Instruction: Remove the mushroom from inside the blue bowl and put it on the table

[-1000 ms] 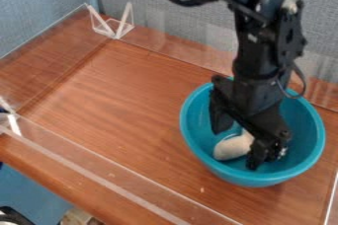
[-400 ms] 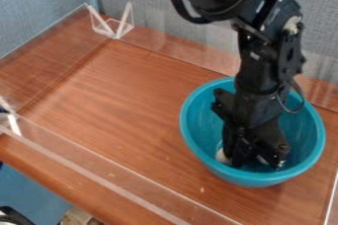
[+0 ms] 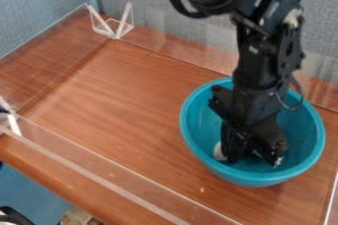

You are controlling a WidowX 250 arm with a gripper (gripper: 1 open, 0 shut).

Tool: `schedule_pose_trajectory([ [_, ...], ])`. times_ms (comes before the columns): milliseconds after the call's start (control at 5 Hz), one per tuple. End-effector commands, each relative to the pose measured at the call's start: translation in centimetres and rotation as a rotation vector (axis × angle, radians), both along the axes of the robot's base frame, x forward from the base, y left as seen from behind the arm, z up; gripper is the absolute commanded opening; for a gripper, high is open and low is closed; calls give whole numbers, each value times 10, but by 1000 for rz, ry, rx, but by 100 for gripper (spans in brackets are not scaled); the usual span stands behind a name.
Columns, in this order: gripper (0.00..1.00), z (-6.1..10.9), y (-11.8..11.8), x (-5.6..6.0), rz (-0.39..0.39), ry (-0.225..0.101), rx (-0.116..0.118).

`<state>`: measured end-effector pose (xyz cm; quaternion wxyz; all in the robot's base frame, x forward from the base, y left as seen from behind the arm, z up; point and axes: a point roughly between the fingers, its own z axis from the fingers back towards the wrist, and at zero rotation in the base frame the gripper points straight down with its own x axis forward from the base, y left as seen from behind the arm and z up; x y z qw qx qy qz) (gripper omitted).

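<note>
- The black robot arm [image 3: 271,41] reaches down from the top right, with its hand [image 3: 251,151] pointing straight down into the blue bowl [image 3: 199,130].
- The hand's fingers are drawn close together, low against the bottom of the bowl.
- The mushroom [image 3: 219,151] is still inside the bowl. Only a small pale sliver of it shows, touching the left side of the fingers, and the rest is hidden behind the hand.
- I cannot tell whether the fingers actually pinch the mushroom.
- The bowl sits on the reddish-brown wooden counter [image 3: 119,86], near its right end.
- Low clear walls [image 3: 93,165] edge the counter.
- A small white wire stand [image 3: 111,20] sits at the far left corner, well apart from the bowl.
</note>
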<state>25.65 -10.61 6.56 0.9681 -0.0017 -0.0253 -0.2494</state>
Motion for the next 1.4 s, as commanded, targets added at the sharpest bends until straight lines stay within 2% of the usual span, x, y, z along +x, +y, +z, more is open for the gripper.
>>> schedule_pose_trajectory([
  [0,0,45,3,8,7,-111,-23],
  [200,0,96,28,11,62,-184,6],
  [400,0,128,56,8,105,-224,22],
  [600,0,124,73,1,106,-202,24],
  [800,100,111,67,-6,52,-171,13],
  [1000,100,103,57,-9,-1,-149,4],
  [1200,100,93,34,-9,-88,-139,-15],
])
